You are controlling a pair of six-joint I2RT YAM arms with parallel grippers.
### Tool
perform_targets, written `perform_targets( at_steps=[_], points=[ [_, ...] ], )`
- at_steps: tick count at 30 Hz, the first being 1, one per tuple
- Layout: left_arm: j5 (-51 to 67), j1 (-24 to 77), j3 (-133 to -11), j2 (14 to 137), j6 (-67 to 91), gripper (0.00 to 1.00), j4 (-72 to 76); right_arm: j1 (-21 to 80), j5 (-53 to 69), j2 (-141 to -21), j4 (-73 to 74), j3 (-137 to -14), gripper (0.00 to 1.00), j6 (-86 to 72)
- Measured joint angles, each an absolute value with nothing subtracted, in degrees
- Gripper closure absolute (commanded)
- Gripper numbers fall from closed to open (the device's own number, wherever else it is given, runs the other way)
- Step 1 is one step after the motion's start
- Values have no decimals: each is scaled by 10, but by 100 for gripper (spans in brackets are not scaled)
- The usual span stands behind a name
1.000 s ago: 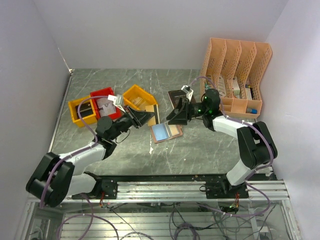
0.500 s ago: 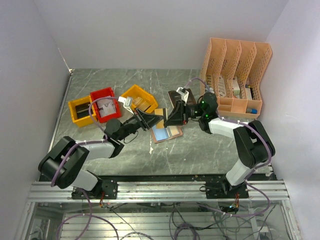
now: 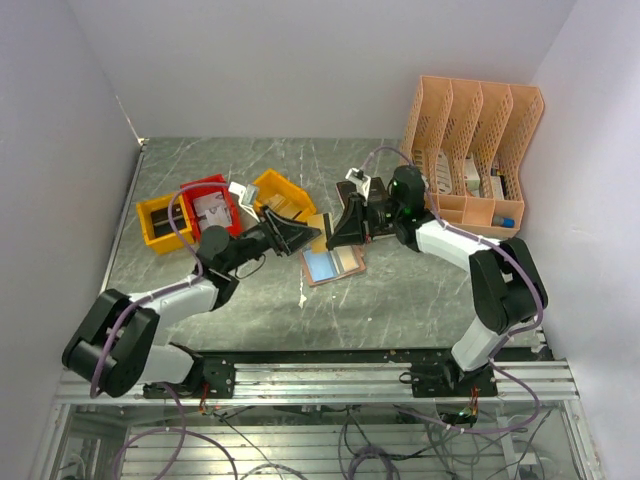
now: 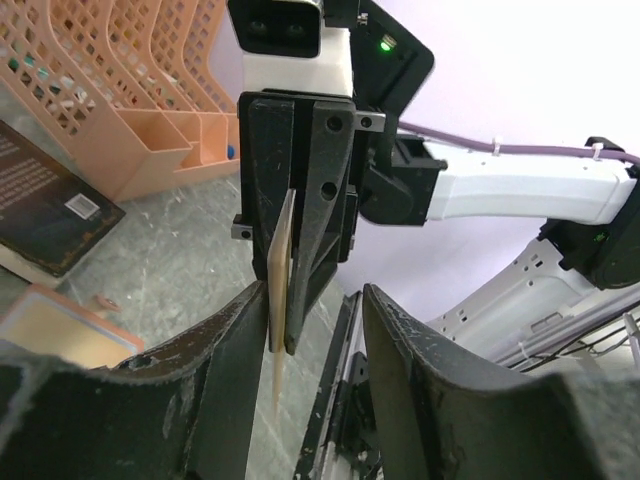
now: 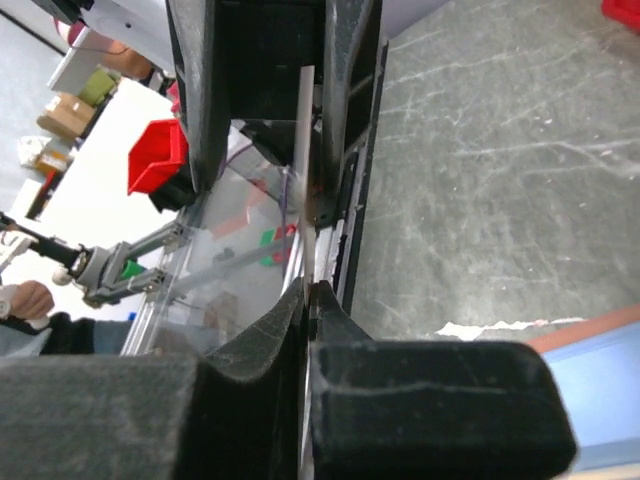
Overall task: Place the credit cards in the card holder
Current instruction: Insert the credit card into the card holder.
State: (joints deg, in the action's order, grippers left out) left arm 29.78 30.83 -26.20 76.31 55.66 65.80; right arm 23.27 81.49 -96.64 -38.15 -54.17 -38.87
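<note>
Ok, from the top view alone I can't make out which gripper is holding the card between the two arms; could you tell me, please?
Observer: The left wrist view shows the right gripper shut on the credit card, which stands edge-on between its fingers.
Operator: Thank you. Is the other gripper clamped on it as well?
Observer: No. In that same view the fingers of the left gripper stand apart on either side of the card, with a clear gap to one finger. I cannot tell whether the other finger touches it.
</note>
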Motion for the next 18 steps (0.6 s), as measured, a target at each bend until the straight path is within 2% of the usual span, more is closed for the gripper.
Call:
perform_targets(
  at_steps=[5, 12, 18],
  points=[
    [382, 259, -306, 734, 519, 50, 560, 234, 817, -966, -131, -630, 100, -174],
    [457, 250, -382, 735, 439, 63, 386, 240, 815, -975, 56, -666, 100, -11],
    [481, 234, -401, 737, 404, 82, 307, 249, 806, -1006, 187, -714, 100, 103]
  ],
)
